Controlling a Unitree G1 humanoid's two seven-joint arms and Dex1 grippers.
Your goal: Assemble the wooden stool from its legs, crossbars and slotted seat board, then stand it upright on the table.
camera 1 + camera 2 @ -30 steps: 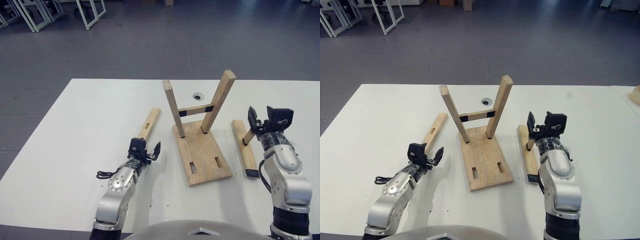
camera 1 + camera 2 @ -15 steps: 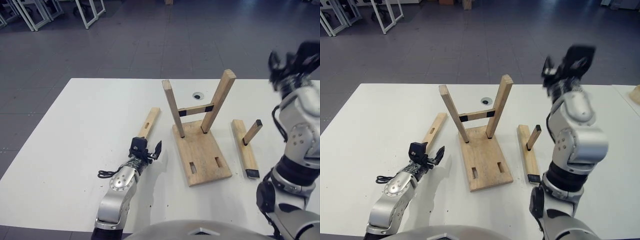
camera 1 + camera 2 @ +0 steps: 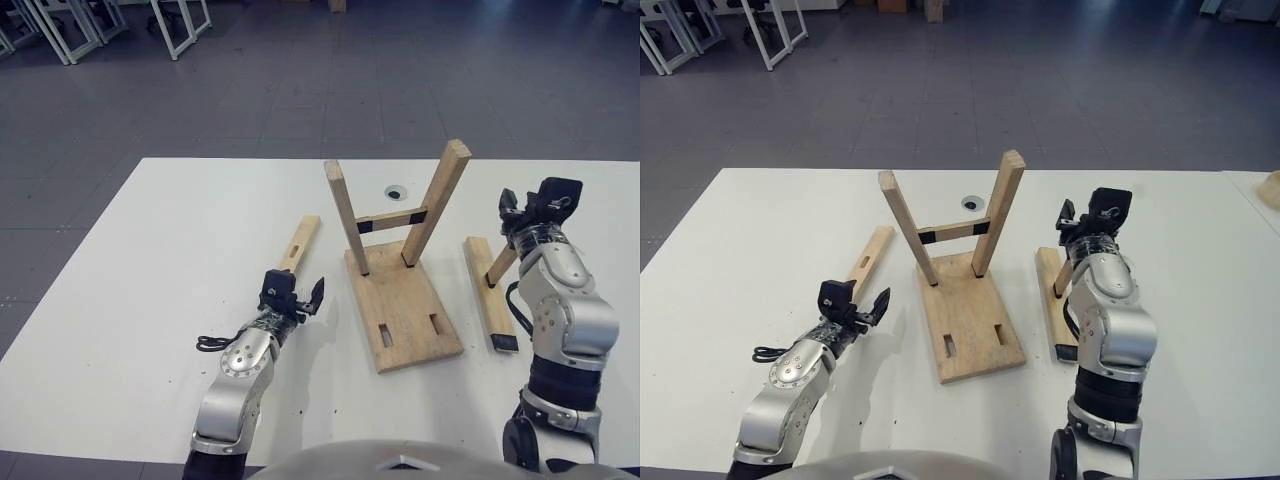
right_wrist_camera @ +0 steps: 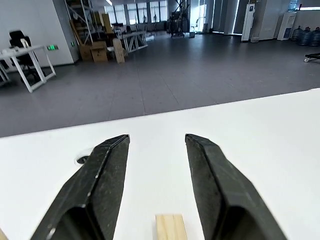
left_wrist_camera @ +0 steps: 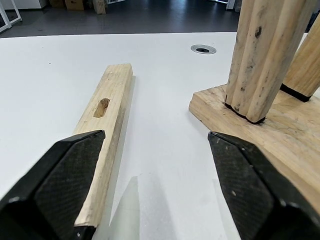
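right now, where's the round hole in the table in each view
Left eye view: the round hole lies just behind the crossbar, between the two upright legs.
Right eye view: the hole is in the same spot.
Left wrist view: the hole lies past the seat board, beside the nearer leg.
Right wrist view: the hole lies beside a finger of the right gripper.
Shared landmark: the table's far edge, just beyond the hole.

pale wood seat board (image 3: 405, 305), white table (image 3: 150, 280), black-taped crossbar (image 3: 392, 220)
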